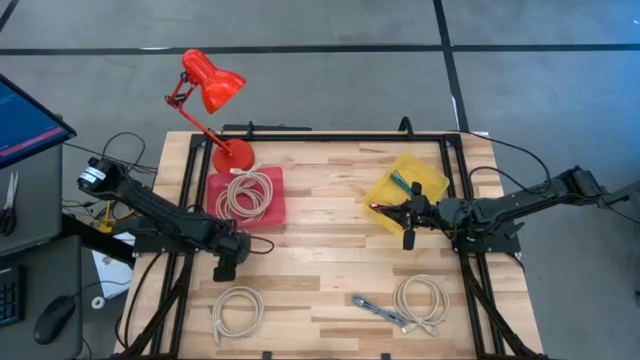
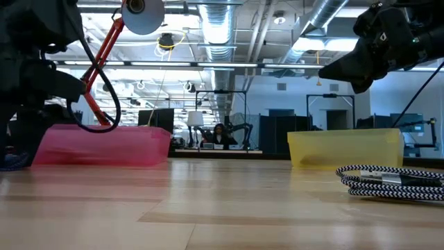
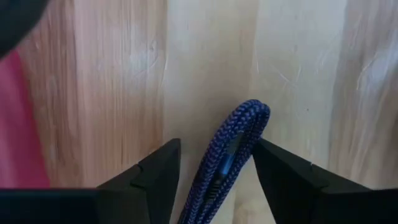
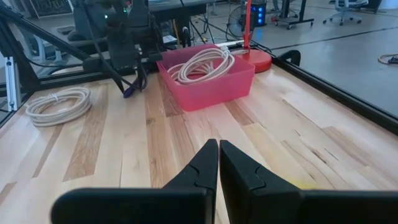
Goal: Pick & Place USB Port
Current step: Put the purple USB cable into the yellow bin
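A blue braided USB cable (image 3: 230, 149) shows by its looped end between the two fingers of my left gripper (image 3: 214, 168), which is open and points down at the wooden table beside the pink tray (image 1: 275, 205). In the right wrist view the cable (image 4: 129, 91) shows as a short dark-blue piece below that gripper. My right gripper (image 4: 219, 163) is shut with nothing in it and hovers over the yellow tray (image 1: 430, 172). My left gripper's open fingers stand on either side of the blue cable's looped end (image 3: 252, 118), coming from above. There is a gap on one side. Whether the other finger (image 3: 280, 171) touches the cable, I cannot tell.
The pink tray holds a coiled white cable (image 1: 243, 193). Two white coils (image 1: 237, 310) (image 1: 420, 298) and a striped cable (image 1: 382, 310) lie near the front edge. A red desk lamp (image 1: 212, 85) stands at the back left. The yellow tray holds small coloured items (image 1: 402, 182).
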Robot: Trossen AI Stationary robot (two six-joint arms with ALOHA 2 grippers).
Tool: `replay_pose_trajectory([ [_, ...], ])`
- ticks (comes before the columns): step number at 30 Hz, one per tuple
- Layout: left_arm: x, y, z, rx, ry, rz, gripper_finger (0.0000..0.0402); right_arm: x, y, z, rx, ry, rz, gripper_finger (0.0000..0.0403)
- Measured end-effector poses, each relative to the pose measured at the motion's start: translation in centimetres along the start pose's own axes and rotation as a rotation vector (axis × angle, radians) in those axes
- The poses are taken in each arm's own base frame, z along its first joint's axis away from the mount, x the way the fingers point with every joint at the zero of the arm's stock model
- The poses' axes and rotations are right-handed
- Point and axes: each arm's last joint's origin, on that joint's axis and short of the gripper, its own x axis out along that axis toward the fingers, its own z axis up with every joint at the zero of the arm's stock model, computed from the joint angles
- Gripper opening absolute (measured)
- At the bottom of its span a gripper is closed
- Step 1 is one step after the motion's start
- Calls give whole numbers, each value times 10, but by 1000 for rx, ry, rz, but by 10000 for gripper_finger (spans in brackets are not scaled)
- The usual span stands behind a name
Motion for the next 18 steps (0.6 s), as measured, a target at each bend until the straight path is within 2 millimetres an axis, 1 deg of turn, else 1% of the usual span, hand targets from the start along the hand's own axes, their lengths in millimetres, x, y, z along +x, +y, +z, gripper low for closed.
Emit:
replay_pose_trajectory([
  [5,2,1,-2,1,4,2,210,0,0,0,0,-1,1,8],
  [7,2,1,-2,0,-5,0,204,0,0,0,0,-1,1,8],
  [9,2,0,-1,1,-11,-3,189,0,0,0,1,-1,1,8],
  [13,3,0,-1,1,-13,-14,133,0,0,0,1,-1,1,8],
  [18,3,-1,1,3,-33,-10,38,0,0,0,1,-1,1,8],
])
